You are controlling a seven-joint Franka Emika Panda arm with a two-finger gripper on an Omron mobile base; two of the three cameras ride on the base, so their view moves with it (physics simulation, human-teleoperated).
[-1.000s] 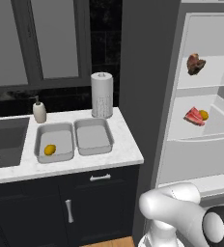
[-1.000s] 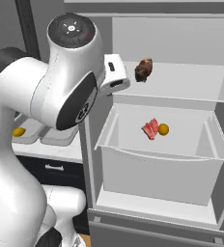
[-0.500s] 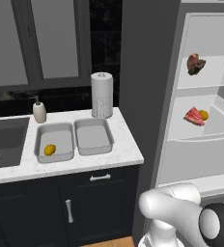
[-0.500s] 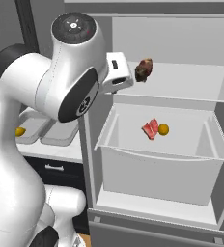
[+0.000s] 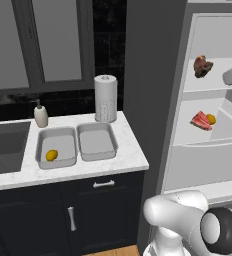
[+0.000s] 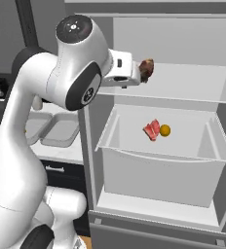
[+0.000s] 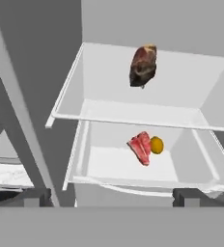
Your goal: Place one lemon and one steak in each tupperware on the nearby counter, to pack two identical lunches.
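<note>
Open fridge shelves [image 7: 133,113] facing the arm, counter [image 5: 133,160] off to its left.
Gripper [image 7: 111,195], fingers spread and empty, is aiming at the dark steak [image 7: 143,65]; one lemon [image 5: 51,155] is sitting in a tupperware [image 5: 56,148]; approaching carelessly, a finger risks nudging the steak deeper.

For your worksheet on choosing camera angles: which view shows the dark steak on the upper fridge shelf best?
The hand view: the dark steak sits central, large and unobstructed. The left base view shows it small; in the right base view the arm partly hides it.
</note>
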